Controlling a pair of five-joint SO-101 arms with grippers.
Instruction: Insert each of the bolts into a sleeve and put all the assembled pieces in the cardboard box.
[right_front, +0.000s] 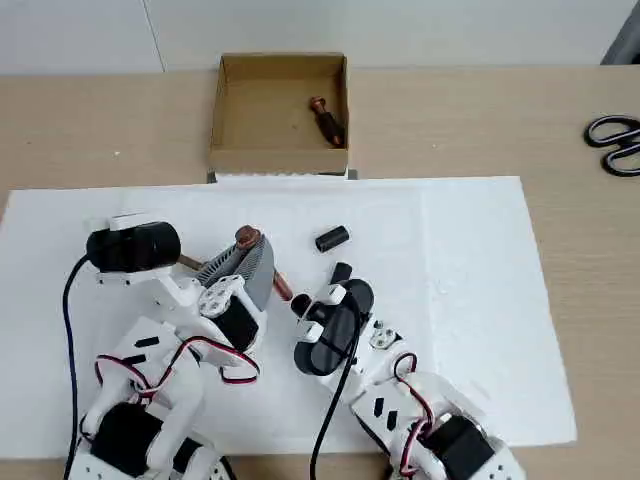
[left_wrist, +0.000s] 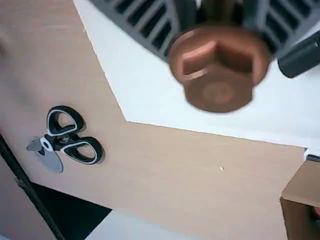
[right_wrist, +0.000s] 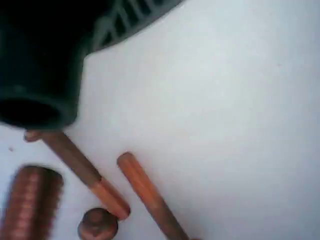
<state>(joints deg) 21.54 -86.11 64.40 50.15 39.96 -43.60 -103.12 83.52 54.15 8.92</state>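
My left gripper (right_front: 247, 243) is shut on a copper bolt (right_front: 247, 236), head up; in the left wrist view the bolt's hex head (left_wrist: 217, 70) sits between the grey fingers (left_wrist: 140, 20). Just to its right, my right gripper (right_front: 303, 306) is shut on a black sleeve (right_wrist: 40, 75), hollow end showing. A second black sleeve (right_front: 331, 239) lies loose on the white paper. More copper bolts (right_wrist: 80, 170) lie on the paper by and under the left gripper. The cardboard box (right_front: 228, 110) at the back holds one assembled piece (right_front: 326, 118).
White paper (right_front: 470, 300) covers the near table, with free room on its right half. Scissors (right_front: 615, 143) lie on the bare wood at the far right, also in the left wrist view (left_wrist: 70, 142). Both arms' cables trail at the front edge.
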